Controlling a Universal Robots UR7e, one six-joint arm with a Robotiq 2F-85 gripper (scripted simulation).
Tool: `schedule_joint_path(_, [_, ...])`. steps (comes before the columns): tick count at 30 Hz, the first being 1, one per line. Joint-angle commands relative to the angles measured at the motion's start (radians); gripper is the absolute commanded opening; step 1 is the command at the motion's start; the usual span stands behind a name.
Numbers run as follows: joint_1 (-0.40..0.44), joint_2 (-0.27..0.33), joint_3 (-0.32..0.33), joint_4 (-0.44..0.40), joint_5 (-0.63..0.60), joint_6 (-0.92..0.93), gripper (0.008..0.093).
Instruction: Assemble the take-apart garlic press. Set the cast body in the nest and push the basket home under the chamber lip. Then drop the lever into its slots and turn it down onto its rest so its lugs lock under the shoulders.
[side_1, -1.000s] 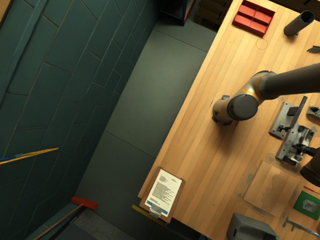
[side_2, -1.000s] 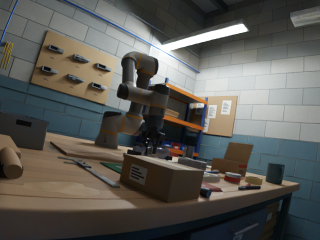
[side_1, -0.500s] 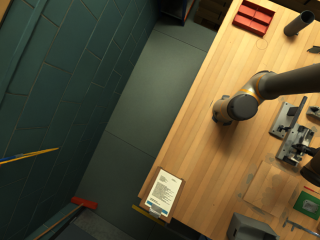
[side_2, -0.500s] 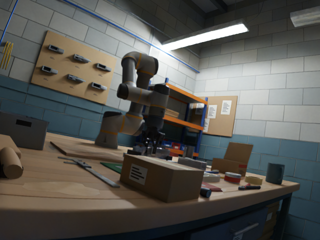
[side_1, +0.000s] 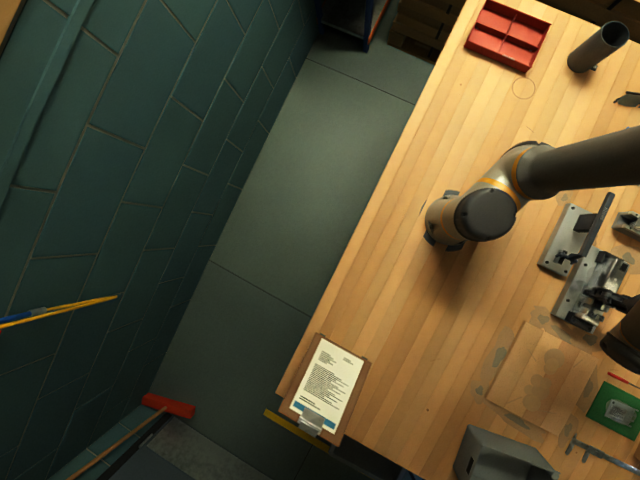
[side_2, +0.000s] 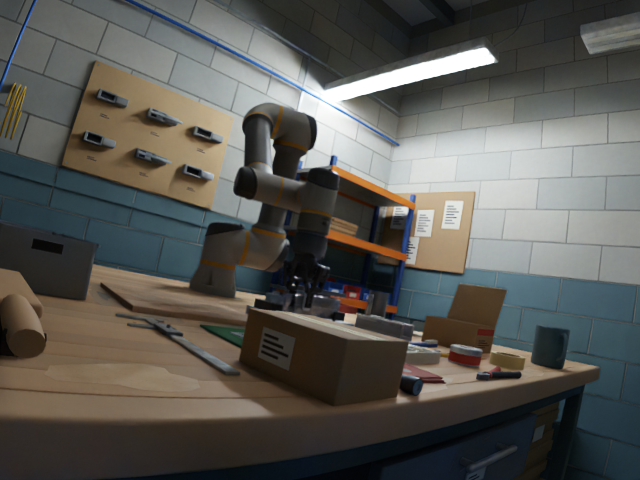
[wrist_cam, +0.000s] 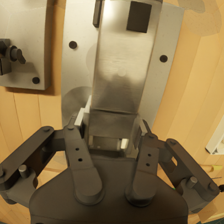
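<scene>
The cast body's chamber end is partly hidden between my fingers and behind a cardboard box (side_2: 323, 354) in the second side camera. The cast body (wrist_cam: 122, 74) is a long brushed-metal piece lying on the light grey nest plate (wrist_cam: 77, 69), its handle pointing away from me. From above, the body (side_1: 599, 284) lies along the nest (side_1: 571, 297). The dark lever (side_1: 597, 222) rests across a second grey plate (side_1: 561, 240) beside the nest. A small metal part (side_1: 628, 223) lies further right, perhaps the basket. My gripper (wrist_cam: 110, 132) is closed around the body's chamber end.
A red divided tray (side_1: 506, 33) sits at the far table corner, with a grey tube (side_1: 597, 46) near it. A grey bin (side_1: 499, 457), a green mat (side_1: 615, 411) and a board (side_1: 540, 377) lie on the near side. A clipboard (side_1: 325, 387) overhangs the table edge.
</scene>
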Motion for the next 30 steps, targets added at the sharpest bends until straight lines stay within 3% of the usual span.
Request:
schedule_joint_path(1, [0.000, 0.000, 0.000, -0.001, 0.000, 0.000, 0.0160])
schedule_joint_path(30, [0.000, 0.000, 0.000, 0.000, 0.000, 0.000, 0.0740])
